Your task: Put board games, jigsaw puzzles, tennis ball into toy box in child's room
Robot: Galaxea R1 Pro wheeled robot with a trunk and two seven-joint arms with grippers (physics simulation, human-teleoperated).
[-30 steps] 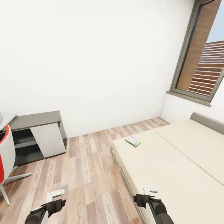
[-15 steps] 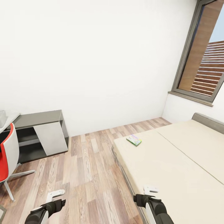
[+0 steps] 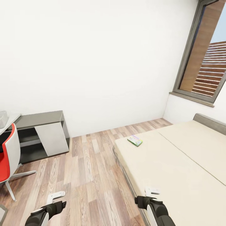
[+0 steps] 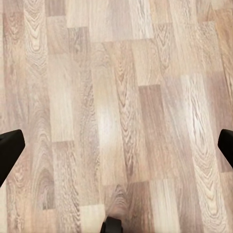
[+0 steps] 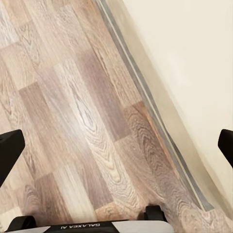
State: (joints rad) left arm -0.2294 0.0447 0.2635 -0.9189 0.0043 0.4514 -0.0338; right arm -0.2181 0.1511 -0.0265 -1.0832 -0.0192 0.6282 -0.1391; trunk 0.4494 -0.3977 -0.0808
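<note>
While both arms are hanging low, the left claw (image 4: 116, 145) is gaping wide over the wood-plank floor (image 3: 84, 175) and the right claw (image 5: 116, 141) is gaping wide above the bed's (image 3: 175, 163) near edge. Farther off, a green-edged board game (image 3: 135, 141) is lying at the mattress's far corner.

The flat green-edged board game box (image 3: 135, 141) on the beige bed (image 3: 175, 163) is too small to read (lettering blurred). The red-and-white chair (image 3: 8, 157) is cut off by the head view's edge.
</note>
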